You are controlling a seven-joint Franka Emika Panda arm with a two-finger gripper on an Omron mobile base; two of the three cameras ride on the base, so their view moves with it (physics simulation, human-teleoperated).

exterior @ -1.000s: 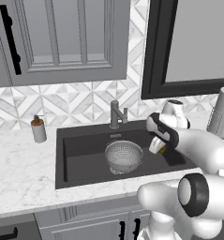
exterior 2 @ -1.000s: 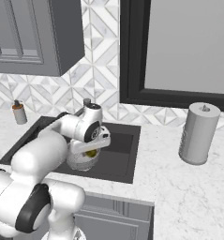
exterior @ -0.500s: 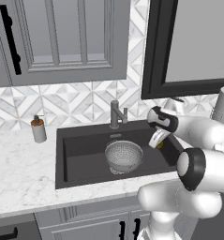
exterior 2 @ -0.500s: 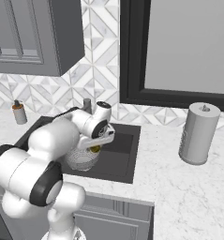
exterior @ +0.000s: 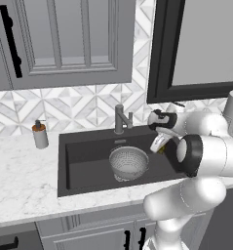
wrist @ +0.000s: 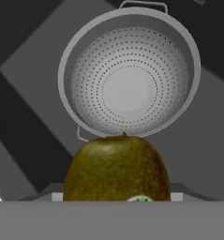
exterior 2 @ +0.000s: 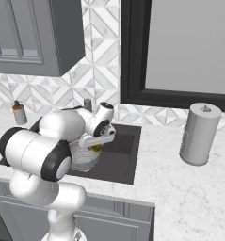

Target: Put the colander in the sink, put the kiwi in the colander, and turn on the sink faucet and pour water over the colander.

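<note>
kiwi [wrist: 117, 168]: gripped by gripper [exterior: 160, 144], close-up in hand view
colander [exterior: 128, 162]: empty in sink [exterior: 84, 156], faucet [exterior: 121, 119] in left base view

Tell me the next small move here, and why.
Probably carry the kiwi a little further until it is over the colander's bowl, then open. The gripper holds the fruit above the sink, and in the hand view the empty colander lies just ahead of the kiwi, not under it.
</note>
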